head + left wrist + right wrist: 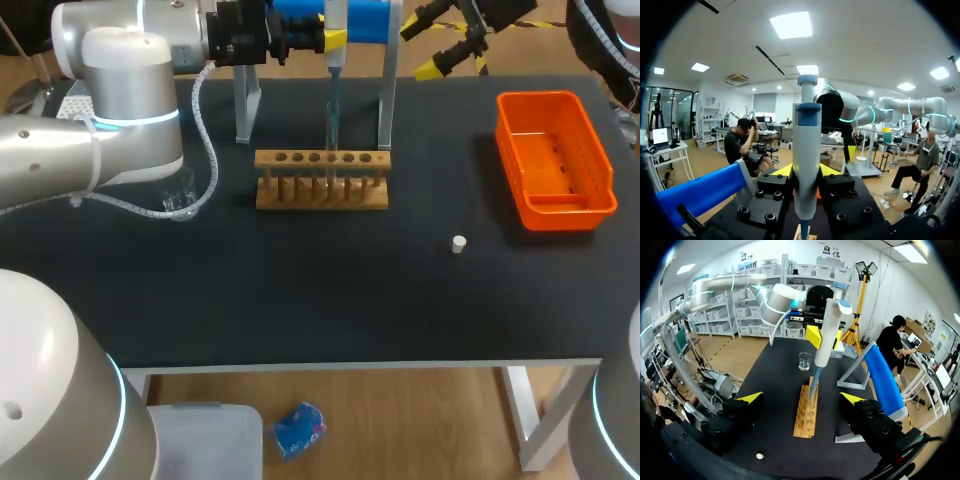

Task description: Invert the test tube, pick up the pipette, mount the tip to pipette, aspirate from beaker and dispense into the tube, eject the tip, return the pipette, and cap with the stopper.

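Your left gripper point(806, 174) is clamping the pipette point(334, 70), with its tip pointing down into the rack point(322, 192). Your right gripper point(801, 399) is hanging wide open and empty. If you're drifting sideways here, you're risking spilling liquid or nudging the rack.

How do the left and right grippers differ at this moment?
The left gripper is shut on the pipette; the right gripper is open and holds nothing. The left gripper sits above the wooden rack, with the pipette pointing down at it; the right gripper stands off from the rack, which lies ahead of it. Both have yellow fingertips.
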Controlling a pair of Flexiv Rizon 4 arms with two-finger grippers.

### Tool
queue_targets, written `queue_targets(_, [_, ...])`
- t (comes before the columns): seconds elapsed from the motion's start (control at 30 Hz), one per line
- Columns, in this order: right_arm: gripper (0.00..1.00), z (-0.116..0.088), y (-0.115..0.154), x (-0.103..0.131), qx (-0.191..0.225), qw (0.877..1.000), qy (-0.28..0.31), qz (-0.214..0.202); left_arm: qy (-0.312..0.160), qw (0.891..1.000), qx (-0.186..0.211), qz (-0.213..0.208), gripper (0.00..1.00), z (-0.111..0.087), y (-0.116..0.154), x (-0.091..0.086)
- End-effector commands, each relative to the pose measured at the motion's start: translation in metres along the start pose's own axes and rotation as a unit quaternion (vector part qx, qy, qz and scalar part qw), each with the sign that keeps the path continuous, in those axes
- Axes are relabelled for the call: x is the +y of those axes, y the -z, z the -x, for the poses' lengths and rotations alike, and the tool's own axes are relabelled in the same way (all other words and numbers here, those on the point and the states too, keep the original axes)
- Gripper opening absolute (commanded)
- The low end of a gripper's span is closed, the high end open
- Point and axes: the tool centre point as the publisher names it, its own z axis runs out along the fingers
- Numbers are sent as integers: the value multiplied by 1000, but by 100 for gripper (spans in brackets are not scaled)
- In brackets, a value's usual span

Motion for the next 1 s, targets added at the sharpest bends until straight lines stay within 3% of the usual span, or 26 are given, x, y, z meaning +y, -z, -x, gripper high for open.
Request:
queue_targets(0.03, [100,-2,1,1,-2,1000,0,-2,0,1000,-1,1,0,-1,0,-1])
queue_targets(0.37, [100,-2,1,1,-2,1000,0,-2,0,1000,-1,1,0,-1,0,-1])
queue_targets(1.0, [100,-24,-34,-42,-46,998,50,6,0,1000,-1,1,0,-1,0,-1])
